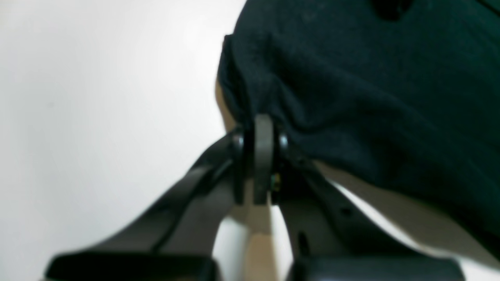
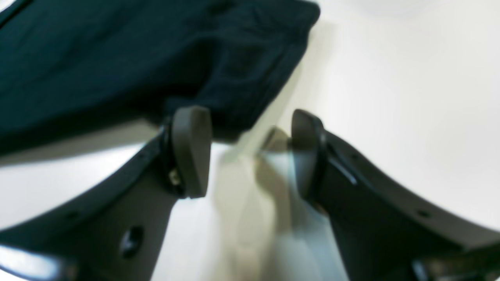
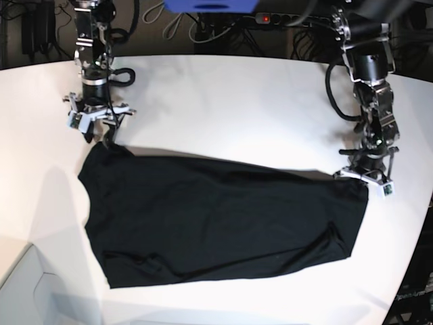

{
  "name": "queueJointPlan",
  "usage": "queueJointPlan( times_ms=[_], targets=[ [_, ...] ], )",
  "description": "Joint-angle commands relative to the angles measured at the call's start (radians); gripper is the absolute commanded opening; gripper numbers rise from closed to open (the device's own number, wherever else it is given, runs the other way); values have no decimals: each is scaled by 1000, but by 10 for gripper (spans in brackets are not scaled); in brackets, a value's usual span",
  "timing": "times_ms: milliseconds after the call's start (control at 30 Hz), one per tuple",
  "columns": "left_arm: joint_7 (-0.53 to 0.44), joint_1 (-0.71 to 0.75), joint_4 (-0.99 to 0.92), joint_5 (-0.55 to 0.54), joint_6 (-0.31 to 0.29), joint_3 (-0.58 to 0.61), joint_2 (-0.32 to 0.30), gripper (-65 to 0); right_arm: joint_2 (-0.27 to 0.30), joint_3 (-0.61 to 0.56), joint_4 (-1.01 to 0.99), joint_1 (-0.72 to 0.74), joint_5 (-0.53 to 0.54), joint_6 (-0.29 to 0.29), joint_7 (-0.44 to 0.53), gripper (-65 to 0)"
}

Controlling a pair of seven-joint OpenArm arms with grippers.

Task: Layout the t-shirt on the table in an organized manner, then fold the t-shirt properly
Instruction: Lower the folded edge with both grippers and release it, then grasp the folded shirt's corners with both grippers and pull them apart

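The black t-shirt [image 3: 216,217] lies spread plain side up across the white table [image 3: 223,101], with some wrinkles near its lower edge. At the shirt's upper left corner in the base view, my left gripper [image 3: 366,177] is shut on the cloth's edge. The left wrist view shows its fingertips [image 1: 259,134] pinched together with the t-shirt [image 1: 371,97] bunched between them. My right gripper [image 3: 101,132] stands at the upper right corner. In the right wrist view it [image 2: 250,150] is open, and a corner of the t-shirt [image 2: 117,58] lies just beyond its fingers [image 2: 191,152].
Cables and a power strip [image 3: 270,19] lie beyond the table's far edge. The table's curved edge [image 3: 413,271] runs close to the shirt on the right. A white ledge [image 3: 27,291] sits at the lower left corner.
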Motion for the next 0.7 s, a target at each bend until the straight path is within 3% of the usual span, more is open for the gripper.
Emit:
queueJointPlan(
  times_ms=[0, 67, 133, 200, 300, 333, 667],
  targets=[
    [40, -4, 5, 6, 0, -2, -6, -650, 6, 2, -7, 19, 0, 5, 16, -317],
    [40, -2, 5, 6, 0, -4, -9, -649, 8, 2, -27, 36, -1, 11, 16, -319],
    [42, -1, 23, 6, 0, -4, -11, -649, 22, 2, -27, 45, -1, 69, 16, -347],
    [43, 27, 74, 6, 0, -4, -11, -649, 25, 7, -11, 45, -1, 125, 16, -431],
    [76, 82, 221, 6, 2, -4, -11, -649, 25, 8, 61, 13, -1, 131, 16, -619],
    [114, 96, 278, 6, 2, -5, -11, -649, 25, 8, 91, -5, -1, 131, 16, -650],
    [426, 168, 717, 4, 2, -150, -11, -649, 23, 60, 520, -214, -1, 131, 18, -650]
  ],
)
